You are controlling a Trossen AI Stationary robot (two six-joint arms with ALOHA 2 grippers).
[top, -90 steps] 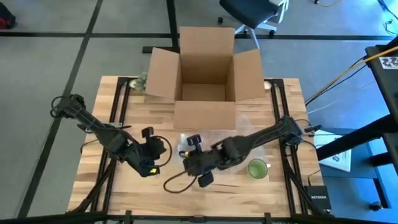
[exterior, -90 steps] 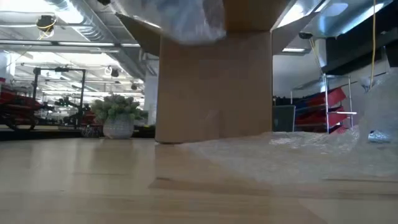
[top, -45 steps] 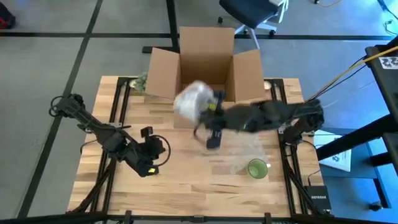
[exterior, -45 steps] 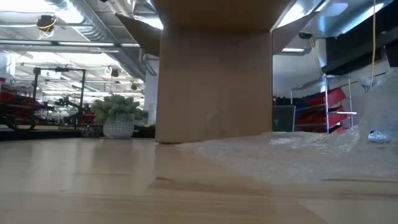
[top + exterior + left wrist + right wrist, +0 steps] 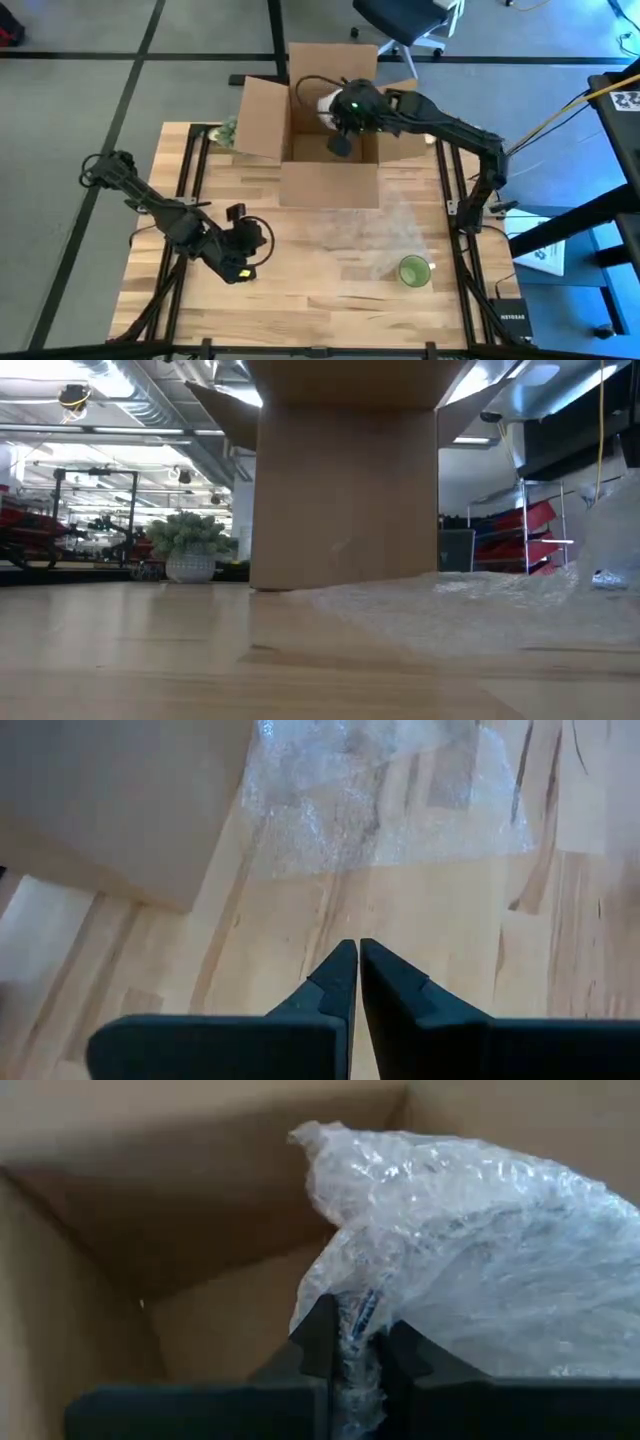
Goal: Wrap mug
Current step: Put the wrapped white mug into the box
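Observation:
A bundle of clear bubble wrap (image 5: 450, 1260) hangs in the open cardboard box (image 5: 330, 125) at the table's far edge. The mug itself is hidden; I cannot tell what the bundle holds. My right gripper (image 5: 336, 110) reaches over the box and is shut on the bundle (image 5: 326, 100). A loose sheet of bubble wrap (image 5: 372, 226) lies flat on the table in front of the box. A green cup (image 5: 413, 271) stands upright near its right corner. My left gripper (image 5: 358, 952) waits shut over bare wood at the near left (image 5: 260, 240). My right gripper pinches a gathered fold of the bundle's wrap (image 5: 356, 1330) between its two fingers (image 5: 322, 1342). The bulk of the bundle swells out beyond the fingertips, inside the box's walls. Whether it rests on the box floor I cannot tell.
The box's flaps (image 5: 258, 120) stand open to all sides; its front wall fills the middle of the low view (image 5: 345, 490). A small potted plant (image 5: 190, 548) sits at the far left corner. Bare wood lies to the left and at the near side (image 5: 300, 300).
My right gripper has risen from the middle of the table with the bubble-wrap bundle, swung it toward the far edge, and now holds it inside the open box. The loose sheet and the green cup have stayed in place.

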